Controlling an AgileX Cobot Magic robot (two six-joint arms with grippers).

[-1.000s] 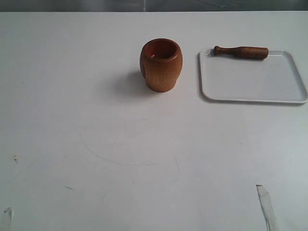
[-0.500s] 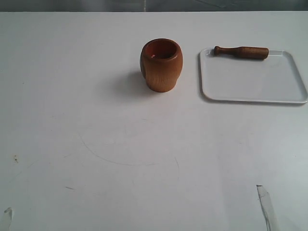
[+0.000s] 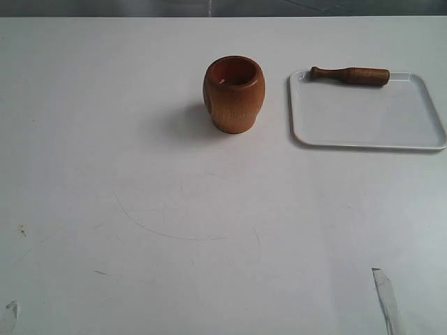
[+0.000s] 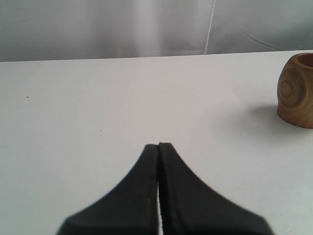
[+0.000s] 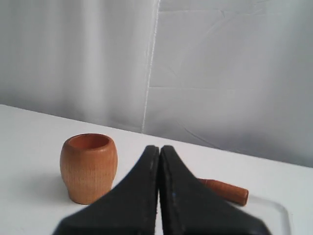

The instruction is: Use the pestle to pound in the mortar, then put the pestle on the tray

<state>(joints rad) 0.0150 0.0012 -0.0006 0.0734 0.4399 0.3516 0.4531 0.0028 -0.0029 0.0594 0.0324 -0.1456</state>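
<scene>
Seen from the exterior camera, a plain white table (image 3: 140, 209) fills the frame; neither arm reaches into the working area. In the left wrist view, the left pincer (image 4: 159, 147) is clenched, its two black fingers pressed together with nothing between them; it hangs over bare table, well apart from the task's things.

Near the centre, toward the far side, stands the barrel-shaped reddish-brown wooden mortar (image 3: 234, 98), upright, its round mouth open and nothing visible inside. Just beside it, to the right and not touching, lies the flat white rectangular plastic tray (image 3: 367, 115). The slim dark-brown wooden pestle (image 3: 349, 75) lies flat in the tray along its far rim, small knob end pointing toward the mortar.

In the right wrist view, the right pincer (image 5: 159, 148) is likewise clenched and empty, facing the mortar and pestle from a distance.

Only the right arm has moved over the last second; mortar, pestle and tray sit exactly as before. The arms hold nothing, so either pounding has not begun or the pestle is already put back; the pictures cannot settle which.
</scene>
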